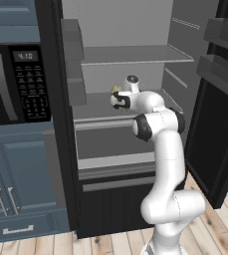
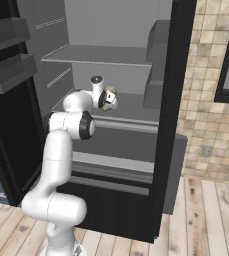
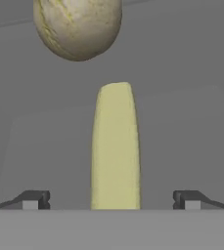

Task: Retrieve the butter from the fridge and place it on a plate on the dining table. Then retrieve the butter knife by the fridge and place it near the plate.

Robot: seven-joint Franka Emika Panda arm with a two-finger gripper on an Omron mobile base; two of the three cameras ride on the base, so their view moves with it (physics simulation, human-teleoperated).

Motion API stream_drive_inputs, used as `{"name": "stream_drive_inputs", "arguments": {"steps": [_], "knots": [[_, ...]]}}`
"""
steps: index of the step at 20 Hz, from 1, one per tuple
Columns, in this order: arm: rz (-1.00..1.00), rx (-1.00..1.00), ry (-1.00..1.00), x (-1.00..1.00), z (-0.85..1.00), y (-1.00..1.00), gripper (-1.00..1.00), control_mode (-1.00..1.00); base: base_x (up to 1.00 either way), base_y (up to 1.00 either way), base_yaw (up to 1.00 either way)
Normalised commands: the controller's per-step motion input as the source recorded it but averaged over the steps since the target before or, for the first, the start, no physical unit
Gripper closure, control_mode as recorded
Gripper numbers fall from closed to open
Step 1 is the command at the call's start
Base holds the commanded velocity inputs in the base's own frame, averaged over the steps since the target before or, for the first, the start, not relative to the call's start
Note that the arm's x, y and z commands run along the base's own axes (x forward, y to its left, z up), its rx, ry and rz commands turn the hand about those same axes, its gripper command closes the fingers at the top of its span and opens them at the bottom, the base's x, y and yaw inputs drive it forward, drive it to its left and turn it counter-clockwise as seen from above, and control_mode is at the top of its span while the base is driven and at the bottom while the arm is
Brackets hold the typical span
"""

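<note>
Butter's (image 3: 114,146) near end cut off between fingers (image 3: 35,199).

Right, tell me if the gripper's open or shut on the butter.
Open. In the hand view the gripper fingertips stand wide apart either side of the butter, not touching it.

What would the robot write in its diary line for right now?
stage: reaching for butter | place: fridge shelf, doors open | gripper: open, fingers either side of butter, not closed | nearby: round melon-like item beyond butter
</note>
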Motion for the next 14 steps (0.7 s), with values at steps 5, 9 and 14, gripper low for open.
{"name": "stream_drive_inputs", "arguments": {"steps": [5,9,14], "knots": [[-0.01,0.00,0.00,0.38,-0.16,0.00,-1.00,-1.00,0.00,0.00,0.00],[0.00,0.00,0.00,0.27,-0.28,0.00,-1.00,-1.00,0.00,0.00,0.00],[0.00,0.00,0.00,0.19,-0.11,0.00,-1.00,-1.00,0.00,0.00,0.00]]}}
